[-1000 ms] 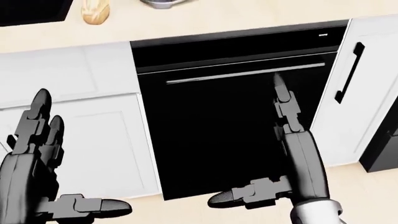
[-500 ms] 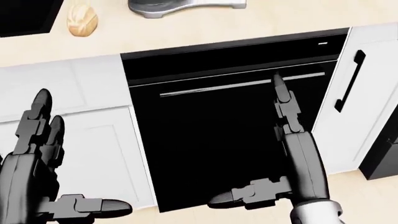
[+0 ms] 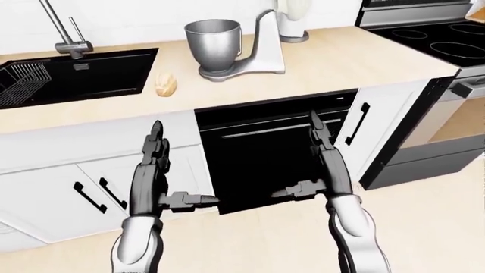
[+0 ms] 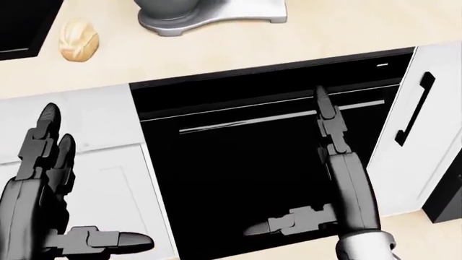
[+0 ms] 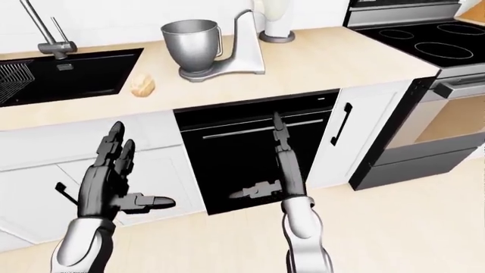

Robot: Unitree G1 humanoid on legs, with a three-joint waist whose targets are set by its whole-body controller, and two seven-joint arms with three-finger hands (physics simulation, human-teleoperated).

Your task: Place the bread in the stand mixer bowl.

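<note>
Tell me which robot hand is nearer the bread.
Left. The left robot hand hangs open almost straight below the bread in the left-eye view, lower than the counter edge. The right robot hand is open too, further right, before the black dishwasher.

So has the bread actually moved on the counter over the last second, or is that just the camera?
No. The bread slides down-left in the head view, but the stand mixer and dishwasher slide with it, so the camera moved.

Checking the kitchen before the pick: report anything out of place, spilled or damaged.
Nothing stands out. The bread lies loose on the counter beside the sink, left of the stand mixer bowl. No spills. Left robot hand and right robot hand are open, empty.
</note>
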